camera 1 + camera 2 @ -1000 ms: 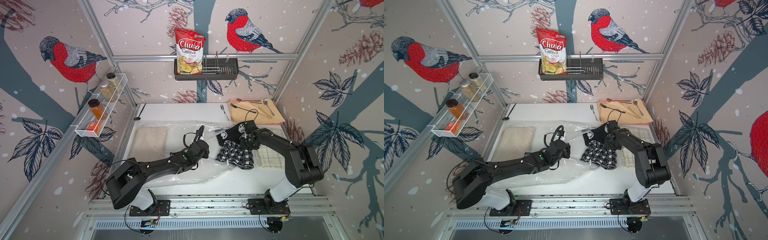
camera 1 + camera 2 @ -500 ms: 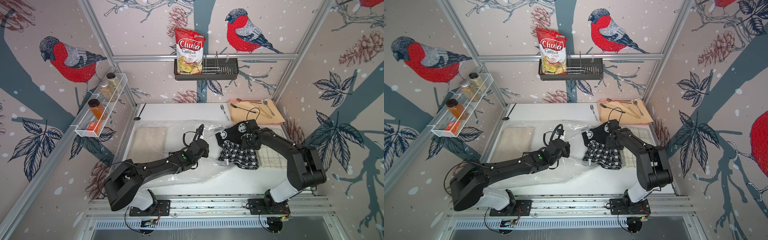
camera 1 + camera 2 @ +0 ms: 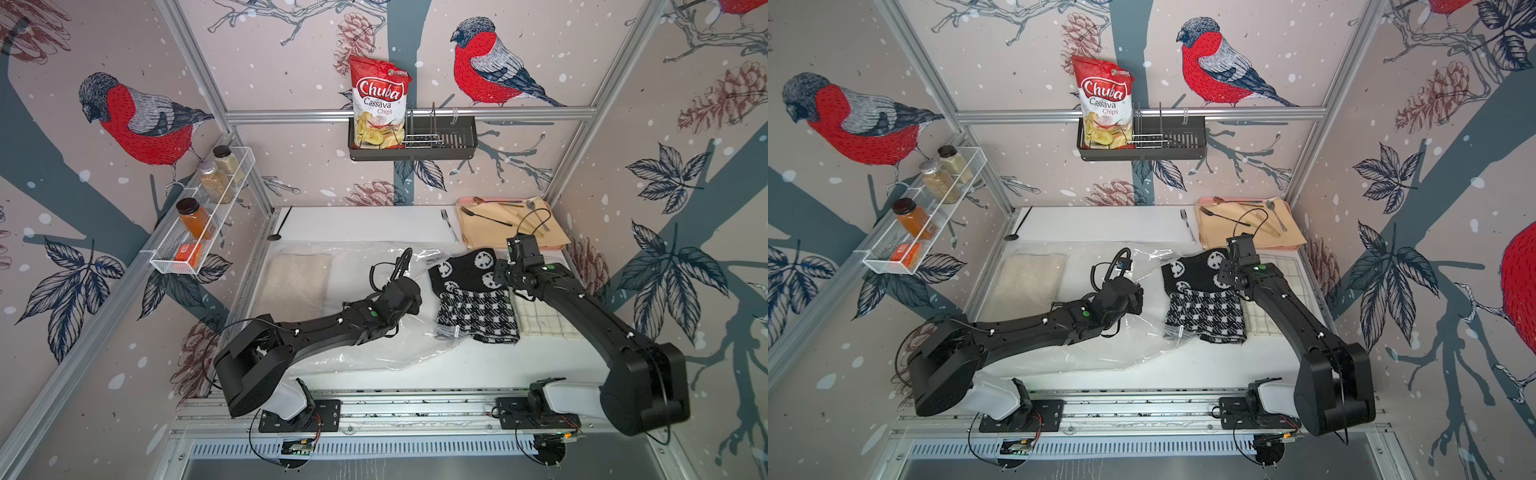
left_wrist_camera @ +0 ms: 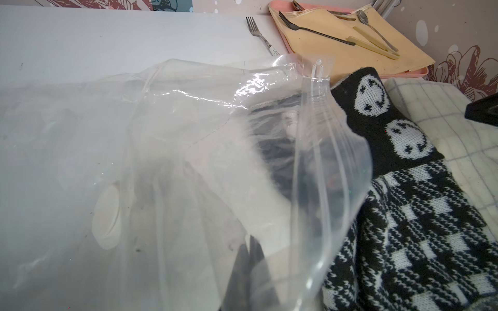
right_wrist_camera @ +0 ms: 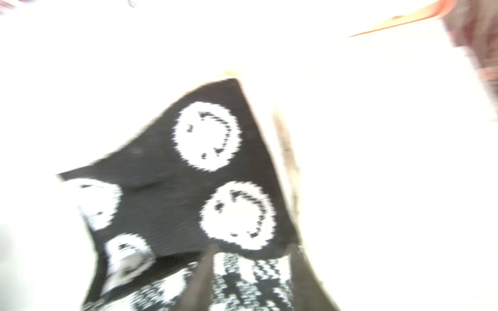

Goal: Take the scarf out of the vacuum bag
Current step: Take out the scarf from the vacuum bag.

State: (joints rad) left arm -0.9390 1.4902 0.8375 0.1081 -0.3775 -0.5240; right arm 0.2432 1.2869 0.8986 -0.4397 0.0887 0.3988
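The vacuum bag (image 3: 374,345) (image 3: 1084,349) lies crinkled across the middle of the white table, its zip mouth toward the right. In the left wrist view, the bag (image 4: 188,134) shows its white round valve cap (image 4: 106,218). The black-and-white knit scarf (image 3: 478,316) (image 3: 1208,316) (image 4: 417,215) with smiley faces lies just right of the mouth, one corner still under the plastic. My left gripper (image 3: 413,307) (image 4: 250,242) is shut on the bag's film. My right gripper (image 3: 500,276) (image 5: 252,255) is at the scarf's (image 5: 188,188) right edge, fingers closing on its fabric.
A beige folded cloth (image 3: 297,282) shows through the bag at the left. A white checked cloth (image 3: 540,320) lies under the scarf's right side. Behind it is a pink tray (image 3: 557,248) with napkin and cutlery, a fork (image 3: 449,224) beside it, and a black spoon (image 3: 278,226) at back left.
The right gripper opened and is closing again on the scarf, and the arm rose. The left arm hardly moved.
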